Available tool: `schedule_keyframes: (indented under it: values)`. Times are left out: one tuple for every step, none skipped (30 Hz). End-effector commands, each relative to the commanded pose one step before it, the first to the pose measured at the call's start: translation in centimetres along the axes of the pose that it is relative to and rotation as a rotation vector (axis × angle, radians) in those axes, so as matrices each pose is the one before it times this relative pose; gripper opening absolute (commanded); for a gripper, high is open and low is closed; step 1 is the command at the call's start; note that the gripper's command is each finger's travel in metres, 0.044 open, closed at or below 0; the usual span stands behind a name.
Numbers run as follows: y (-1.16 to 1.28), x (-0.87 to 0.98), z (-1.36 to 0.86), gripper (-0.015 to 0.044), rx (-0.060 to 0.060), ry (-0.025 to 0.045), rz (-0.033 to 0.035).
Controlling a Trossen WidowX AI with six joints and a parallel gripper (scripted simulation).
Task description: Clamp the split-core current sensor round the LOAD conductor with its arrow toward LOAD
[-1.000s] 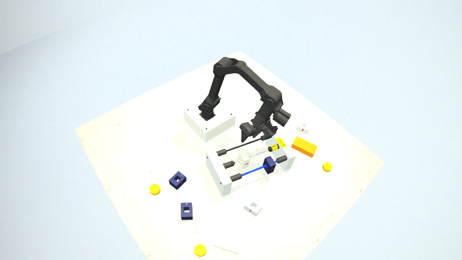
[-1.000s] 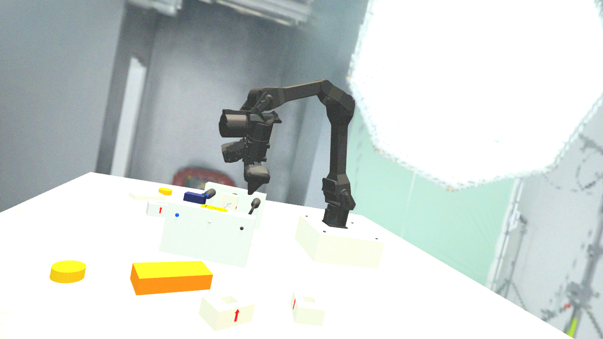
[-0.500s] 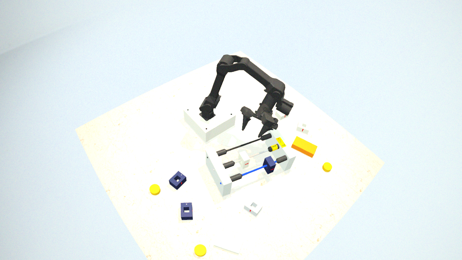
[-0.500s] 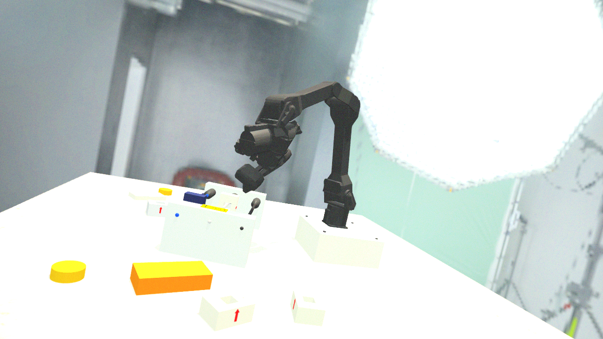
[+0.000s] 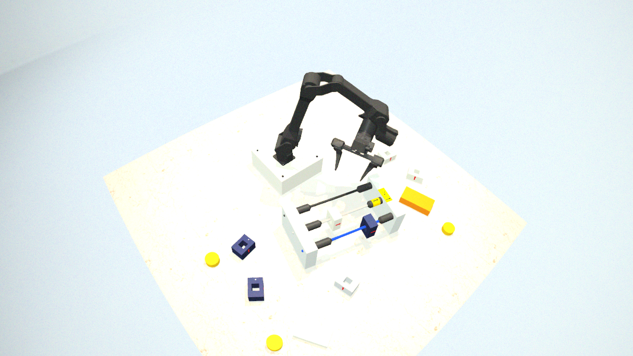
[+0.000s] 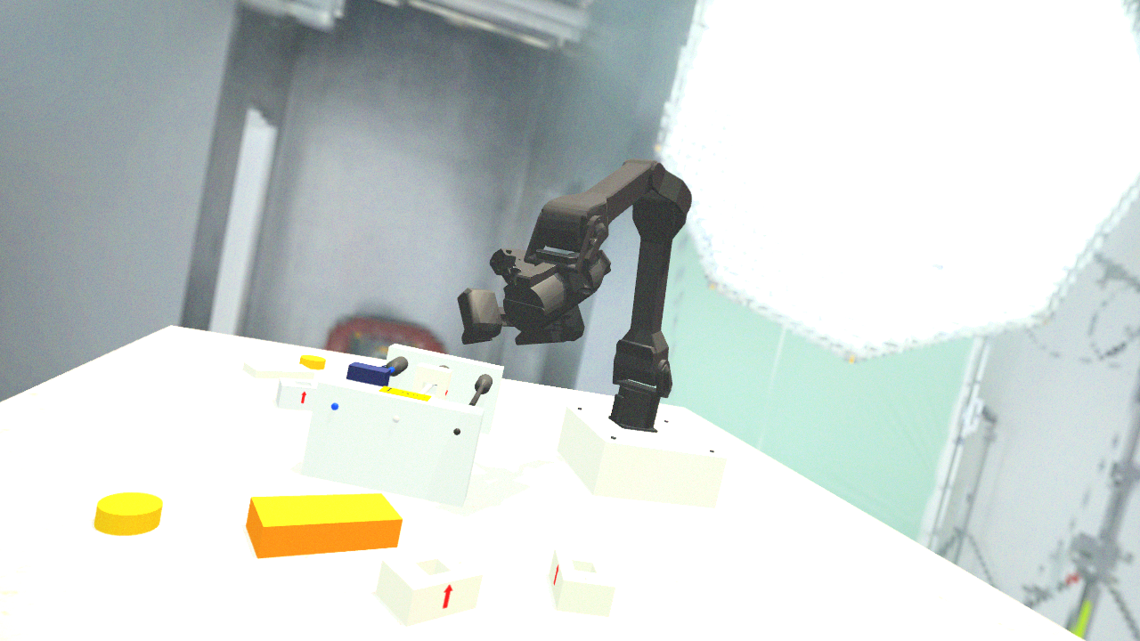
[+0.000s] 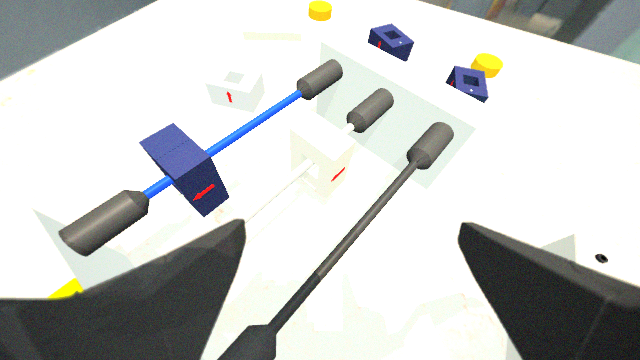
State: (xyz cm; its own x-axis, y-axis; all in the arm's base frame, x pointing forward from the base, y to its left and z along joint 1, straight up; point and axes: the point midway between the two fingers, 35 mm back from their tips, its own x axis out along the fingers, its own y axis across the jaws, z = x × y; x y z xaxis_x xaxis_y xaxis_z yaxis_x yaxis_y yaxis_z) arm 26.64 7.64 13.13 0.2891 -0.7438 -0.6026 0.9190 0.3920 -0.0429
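A white sensor [image 5: 334,219] [image 7: 320,142] sits round the white conductor [image 5: 355,211] [image 7: 280,193], the middle one of the rack. No gap shows in its top; whether the latch has caught cannot be told. Its red arrow [image 7: 338,174] points along the conductor toward the end with the yellow LOAD marker [image 5: 376,202]. My gripper [image 5: 348,174] [image 7: 351,229] is wide open and empty. It hangs above and to the side of the rack, apart from the sensor.
The rack [image 5: 299,234] [image 6: 390,446] also bears a black conductor [image 5: 332,198] and a blue one with a dark blue sensor [image 5: 368,225] [image 7: 185,165]. An orange block [image 5: 416,200] [image 6: 322,538], yellow discs [image 5: 448,228] and several loose white and dark blue sensors stand around it.
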Motion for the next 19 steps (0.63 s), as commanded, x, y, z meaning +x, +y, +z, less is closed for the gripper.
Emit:
schedule_keyframes:
  values:
    - [0.034,0.168,0.137,0.0440,-0.0037,0.00783,-0.00740]
    - [0.000,0.000,0.000,0.0440,0.0000,0.00000,0.00000]
    - [0.000,0.000,0.000,0.0440,0.0000,0.00000,0.00000]
    - [0.000,0.000,0.000,0.0440,0.0000,0.00000,0.00000]
    - [0.000,0.000,0.000,0.0440,0.0000,0.00000,0.00000]
    - [0.000,0.000,0.000,0.0440,0.0000,0.00000,0.00000]
    - [0.000,0.000,0.000,0.0440,0.0000,0.00000,0.00000]
    - [0.000,0.000,0.000,0.0440,0.0000,0.00000,0.00000]
    - [0.000,0.000,0.000,0.0440,0.0000,0.00000,0.00000]
    - [0.000,0.000,0.000,0.0440,0.0000,0.00000,0.00000]
    - [0.000,0.000,0.000,0.0440,0.0000,0.00000,0.00000]
    - [0.000,0.000,0.000,0.0440,0.0000,0.00000,0.00000]
    - [0.000,0.000,0.000,0.0440,0.0000,0.00000,0.00000]
    - [-0.005,0.071,0.024,0.0440,-0.0124,0.00443,-0.00377]
    - [-0.014,0.211,0.074,0.0440,-0.0371,0.01364,-0.01078]
    - [-0.023,0.345,0.127,0.0440,-0.0617,0.02382,-0.01610]
    - [-0.029,0.404,0.161,0.0440,-0.0741,0.03025,-0.01622]
    - [-0.033,0.390,0.172,0.0440,-0.0739,0.03150,-0.01257]
    - [0.014,-0.805,-0.615,0.0440,0.1293,-0.06557,0.02775]
